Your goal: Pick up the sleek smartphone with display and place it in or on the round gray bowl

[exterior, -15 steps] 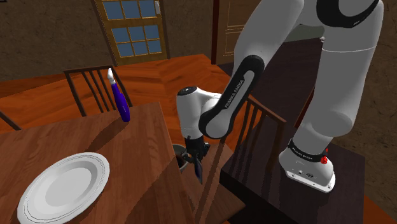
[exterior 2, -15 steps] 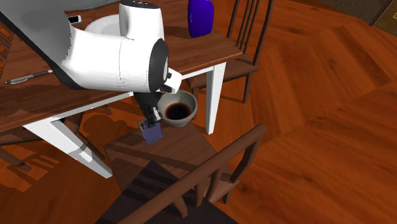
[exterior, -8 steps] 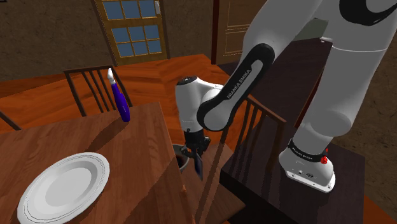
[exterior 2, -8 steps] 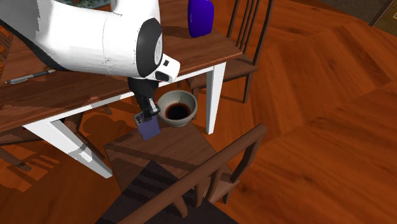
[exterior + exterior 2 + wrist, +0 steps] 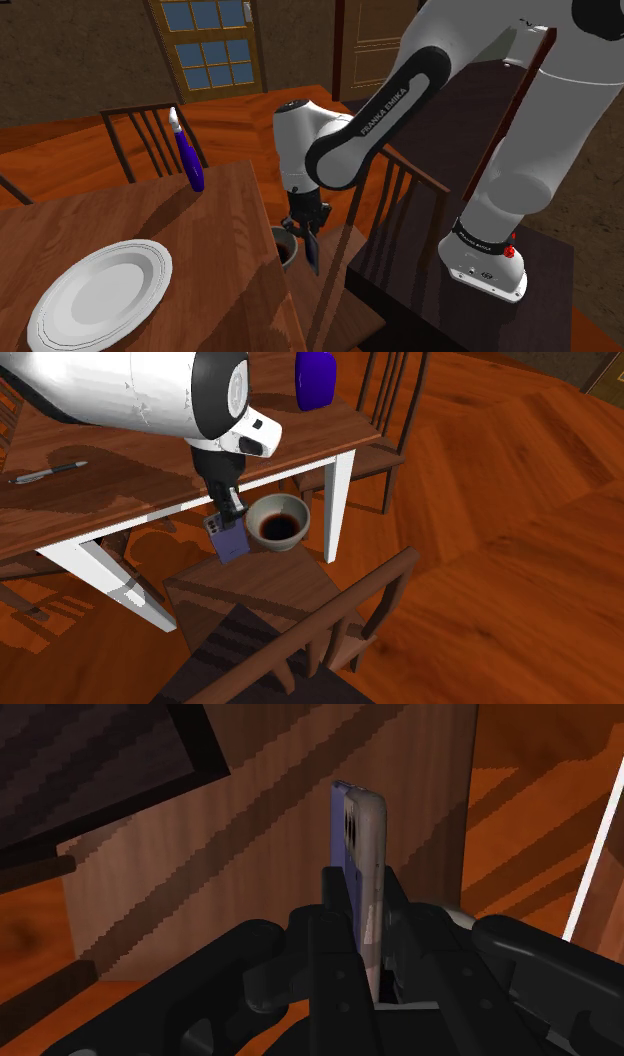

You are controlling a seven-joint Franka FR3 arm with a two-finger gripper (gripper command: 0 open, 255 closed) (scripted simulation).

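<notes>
A slim purple-blue smartphone (image 5: 227,538) hangs in my black gripper (image 5: 233,520), which is shut on its upper part. In the wrist view the phone (image 5: 361,844) stands edge-on, clasped between the two fingers of the gripper (image 5: 358,899), over a wooden chair seat (image 5: 250,854). The round gray bowl (image 5: 279,524), dark inside, rests on that seat just to the phone's right in the second exterior view. In the shoulder view the gripper (image 5: 305,233) holds the phone (image 5: 314,256) beside the bowl (image 5: 286,248), partly hidden by the table edge.
The wooden table (image 5: 190,250) carries a white plate (image 5: 100,290), a blue bottle (image 5: 189,162) and a pen (image 5: 45,472). Its white leg (image 5: 338,502) stands close behind the bowl. Chair backs (image 5: 330,622) and my dark stand (image 5: 430,300) crowd the seat.
The hand has risen a little with the phone, carrying it up off the seat and slightly toward the table. The arm's elbow has swung upward. The bowl has not moved.
</notes>
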